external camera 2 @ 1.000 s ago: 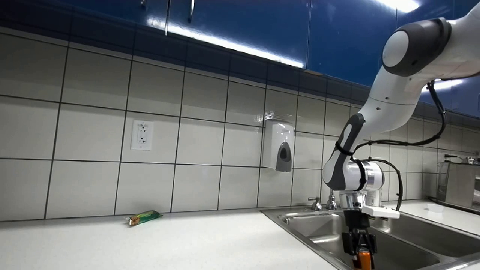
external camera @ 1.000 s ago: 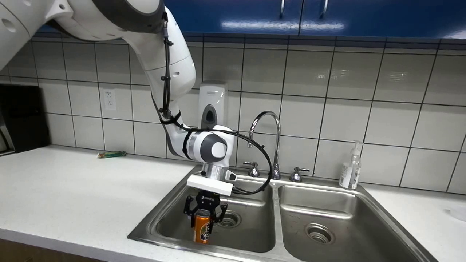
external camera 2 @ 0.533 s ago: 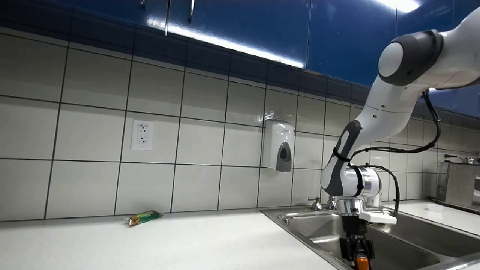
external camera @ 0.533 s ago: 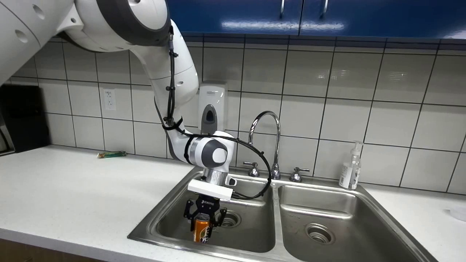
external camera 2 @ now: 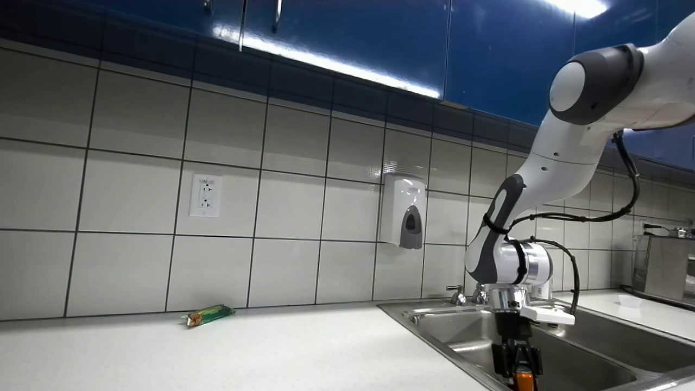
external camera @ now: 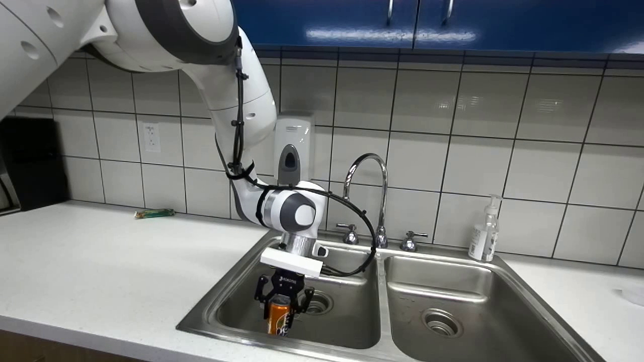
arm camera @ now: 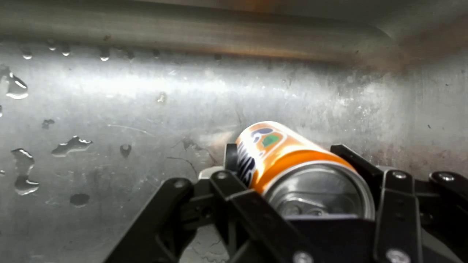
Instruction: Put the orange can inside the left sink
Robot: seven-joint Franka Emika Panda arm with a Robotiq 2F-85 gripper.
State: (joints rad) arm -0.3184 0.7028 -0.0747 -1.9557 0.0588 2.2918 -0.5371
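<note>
The orange can [external camera: 277, 317] is inside the left sink [external camera: 347, 322], near its front wall. It also shows partly in an exterior view [external camera 2: 524, 381], cut by the bottom edge. My gripper [external camera: 278, 320] points down into this basin with its fingers on both sides of the can. In the wrist view the can [arm camera: 292, 157] sits tilted between the black fingers [arm camera: 286, 153], which touch it on both sides. Its silvery top faces the camera. The can's lower end is near the basin floor [arm camera: 128, 106]; I cannot tell whether it touches.
The right basin [external camera: 448, 286] lies beyond the divider. A tall faucet [external camera: 384, 201] and two handles stand behind the basins. A soap bottle [external camera: 485, 231] stands at the back right. A wall dispenser [external camera: 294, 151] hangs behind the arm. A green packet [external camera: 154, 213] lies on the counter.
From one second ago to half a second ago, the arm and gripper moved down with the can, lower into the left basin. Since then there is almost no movement.
</note>
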